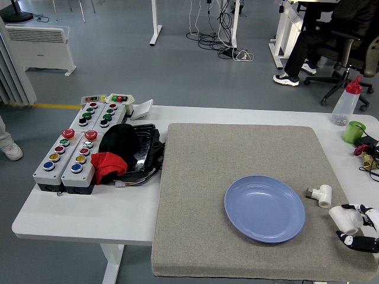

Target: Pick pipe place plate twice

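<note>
A blue plate (265,208) lies on the grey mat (207,177) with nothing in it. Two white pipe fittings sit to its right. The smaller fitting (320,194) lies loose on the mat near the plate's right rim. My right hand (355,228) comes in at the lower right corner and its fingers (353,239) are curled around the larger white pipe fitting (344,218). My left arm is nowhere in the frame.
Button boxes (76,149) and a black tray with red and black cloth (125,152) crowd the table's left side. A spray bottle (346,102), a green cup (353,131) and cables (368,155) stand at the right edge. A person (331,35) sits far behind.
</note>
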Motion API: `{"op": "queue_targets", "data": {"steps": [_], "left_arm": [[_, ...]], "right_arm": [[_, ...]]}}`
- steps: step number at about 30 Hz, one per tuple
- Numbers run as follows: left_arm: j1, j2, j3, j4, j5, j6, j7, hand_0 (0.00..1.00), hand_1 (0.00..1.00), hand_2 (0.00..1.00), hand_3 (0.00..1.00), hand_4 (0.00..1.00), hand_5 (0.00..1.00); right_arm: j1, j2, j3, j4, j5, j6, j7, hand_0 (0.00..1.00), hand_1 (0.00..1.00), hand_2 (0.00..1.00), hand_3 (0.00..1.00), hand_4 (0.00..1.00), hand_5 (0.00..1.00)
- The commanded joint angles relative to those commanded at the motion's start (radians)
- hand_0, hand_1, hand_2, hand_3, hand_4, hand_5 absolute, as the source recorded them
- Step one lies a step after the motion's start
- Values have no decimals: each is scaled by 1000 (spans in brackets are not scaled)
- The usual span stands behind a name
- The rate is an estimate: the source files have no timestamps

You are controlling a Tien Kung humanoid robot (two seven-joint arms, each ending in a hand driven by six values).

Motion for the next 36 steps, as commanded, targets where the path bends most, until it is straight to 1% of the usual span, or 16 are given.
{"op": "queue_targets", "data": {"steps": [1, 6, 8, 9, 12, 13, 14, 18, 19, 21, 24, 25, 30, 31, 34, 36], "left_arm": [[0, 0, -1, 0, 1, 0, 0, 584, 578, 585, 488, 410, 998], [3, -1, -3, -1, 5, 0, 2, 584, 578, 585, 488, 410, 998], [4, -1, -4, -1, 7, 0, 3, 584, 578, 586, 488, 411, 998], [5, -1, -4, -1, 7, 0, 3, 584, 578, 586, 488, 411, 998], [6, -2, -3, -2, 7, -1, 4, 584, 578, 586, 488, 411, 998], [7, -3, -2, -2, 6, -1, 4, 584, 578, 585, 488, 411, 998], [7, -3, -2, -2, 6, -1, 4, 584, 578, 585, 488, 411, 998], [9, -5, 2, -2, -2, -2, 4, 584, 578, 585, 488, 411, 998], [10, -5, 3, -2, -3, -1, 4, 584, 580, 586, 488, 411, 998], [12, -5, 5, -3, -7, 0, 5, 584, 580, 586, 488, 411, 998], [14, -5, 7, -3, -10, 0, 6, 584, 580, 586, 488, 411, 998], [15, -5, 8, -3, -11, 0, 5, 584, 580, 586, 488, 411, 998], [13, -4, 12, -3, -17, 1, 4, 584, 580, 586, 488, 411, 998], [13, -4, 12, -3, -17, 1, 4, 584, 579, 586, 487, 411, 998], [10, -3, 12, -3, -17, 1, 5, 584, 579, 586, 487, 411, 998], [9, -2, 13, -3, -18, 1, 5, 584, 579, 586, 487, 411, 998]], "right_arm": [[0, -2, 1, 11, -1, -10, 6, 626, 640, 648, 681, 497, 225], [12, -6, -22, 55, 4, -70, 53, 626, 640, 648, 681, 497, 225], [17, -5, -31, 59, 8, -83, 64, 649, 655, 651, 674, 486, 220], [39, -3, -61, 50, 20, -106, 89, 649, 655, 651, 674, 486, 220], [83, 0, -119, 17, 23, -138, 121, 649, 655, 651, 674, 486, 220], [105, 0, -146, -4, 24, -149, 130, 740, 709, 699, 690, 475, 211], [112, 1, -155, -11, 24, -152, 132, 740, 709, 699, 690, 475, 211], [195, 8, -279, -78, 26, -155, 128, 740, 709, 699, 690, 475, 211], [205, 10, -299, -83, 25, -155, 128, 798, 743, 728, 702, 472, 208], [231, 17, -340, -103, 26, -152, 127, 798, 743, 728, 702, 472, 208], [271, 24, -400, -138, -2, -127, 98, 798, 743, 728, 702, 472, 208], [288, 24, -425, -154, -13, -132, 104, 990, 902, 943, 801, 520, 222], [333, 18, -487, -183, -114, -142, 116, 990, 902, 943, 801, 520, 222], [336, 18, -489, -186, -123, -147, 120, 998, 969, 998, 990, 801, 338], [347, 20, -493, -200, -143, -175, 154, 998, 969, 998, 990, 801, 338], [348, 21, -486, -205, -134, -171, 160, 998, 969, 998, 990, 801, 338]]}}
